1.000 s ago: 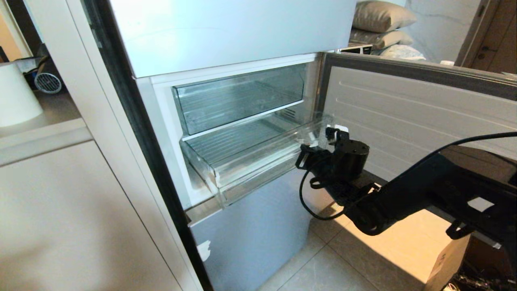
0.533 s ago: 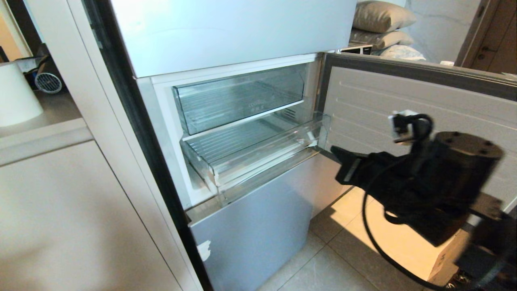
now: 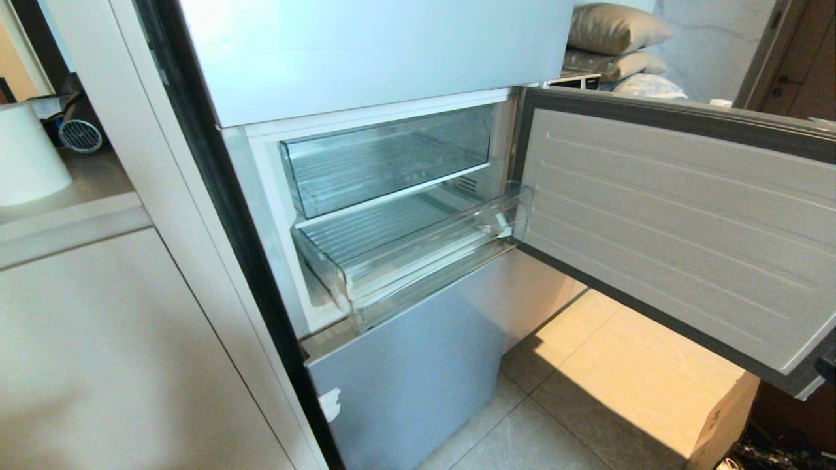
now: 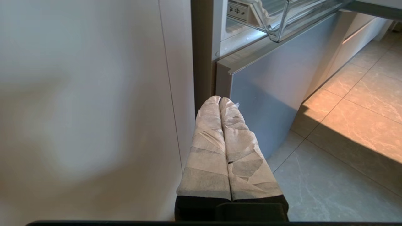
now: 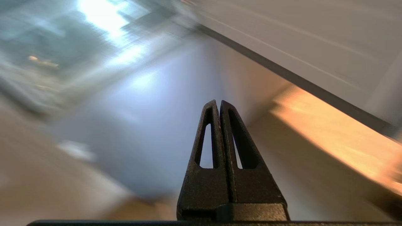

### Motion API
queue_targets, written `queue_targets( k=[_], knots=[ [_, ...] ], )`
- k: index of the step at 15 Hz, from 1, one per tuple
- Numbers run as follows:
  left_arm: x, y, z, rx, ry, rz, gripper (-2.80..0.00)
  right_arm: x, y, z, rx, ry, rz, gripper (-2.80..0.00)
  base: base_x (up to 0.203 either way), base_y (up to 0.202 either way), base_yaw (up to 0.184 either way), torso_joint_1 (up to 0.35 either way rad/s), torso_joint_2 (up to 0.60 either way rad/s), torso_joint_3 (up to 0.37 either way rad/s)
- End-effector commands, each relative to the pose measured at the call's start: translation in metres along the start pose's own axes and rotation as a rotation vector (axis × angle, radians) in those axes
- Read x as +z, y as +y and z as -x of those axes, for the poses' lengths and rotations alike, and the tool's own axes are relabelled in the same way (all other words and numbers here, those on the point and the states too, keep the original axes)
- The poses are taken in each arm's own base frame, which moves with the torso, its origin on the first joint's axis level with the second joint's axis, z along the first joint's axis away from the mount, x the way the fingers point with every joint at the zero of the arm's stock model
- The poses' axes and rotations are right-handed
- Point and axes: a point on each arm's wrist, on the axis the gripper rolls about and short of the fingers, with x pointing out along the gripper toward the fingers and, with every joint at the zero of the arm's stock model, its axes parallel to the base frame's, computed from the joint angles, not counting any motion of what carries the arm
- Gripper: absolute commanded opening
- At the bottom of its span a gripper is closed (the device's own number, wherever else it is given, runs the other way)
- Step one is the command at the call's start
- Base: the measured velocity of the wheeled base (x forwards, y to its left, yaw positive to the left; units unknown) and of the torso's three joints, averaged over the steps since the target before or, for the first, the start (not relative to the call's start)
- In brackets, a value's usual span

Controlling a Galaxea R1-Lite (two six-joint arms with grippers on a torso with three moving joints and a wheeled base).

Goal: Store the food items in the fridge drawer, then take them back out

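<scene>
Your fridge drawer [image 3: 418, 251] juts out w/ nothing inside, long axis across the fridge; right claw [image 5: 220, 105] clenched, holding nothing, drawer not by it.

Head camera above fridge drawer [image 3: 405, 241]

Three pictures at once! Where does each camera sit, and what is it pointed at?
Head view: on the robot's head, looking down at the open fridge drawer; no arm shows.
Left wrist view: behind the left gripper, shut, aimed at the lower fridge front and the floor.
Right wrist view: behind the right gripper, shut; surroundings blurred.
Head and left wrist views share the drawer's front lip.
</scene>
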Motion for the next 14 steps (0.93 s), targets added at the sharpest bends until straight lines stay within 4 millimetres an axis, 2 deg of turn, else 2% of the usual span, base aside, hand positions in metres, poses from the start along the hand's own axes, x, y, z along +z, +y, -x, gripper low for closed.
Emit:
queue_targets(
  k=[1, 4, 7, 9, 14],
  knots=[
    [0.0, 0.0, 0.0, 0.0, 0.002, 0.0, -2.8, -0.03, -0.018, 0.036, -0.104, -0.078, 0.07, -2.8, 0.0, 0.0, 0.0, 0.0, 0.0, 0.0],
    [0.0, 0.0, 0.0, 0.0, 0.002, 0.0, -2.8, -0.076, -0.025, 0.059, -0.099, -0.09, 0.232, -2.8, 0.0, 0.0, 0.0, 0.0, 0.0, 0.0],
    [0.0, 0.0, 0.0, 0.0, 0.002, 0.0, -2.8, -0.1, -0.028, 0.074, -0.105, -0.135, 0.26, -2.8, 0.0, 0.0, 0.0, 0.0, 0.0, 0.0],
    [0.0, 0.0, 0.0, 0.0, 0.002, 0.0, -2.8, -0.107, -0.031, 0.072, -0.151, -0.092, 0.195, -2.8, 0.0, 0.0, 0.0, 0.0, 0.0, 0.0],
    [0.0, 0.0, 0.0, 0.0, 0.002, 0.0, -2.8, -0.107, -0.031, 0.072, -0.151, -0.096, 0.192, -2.8, 0.0, 0.0, 0.0, 0.0, 0.0, 0.0]
  ],
)
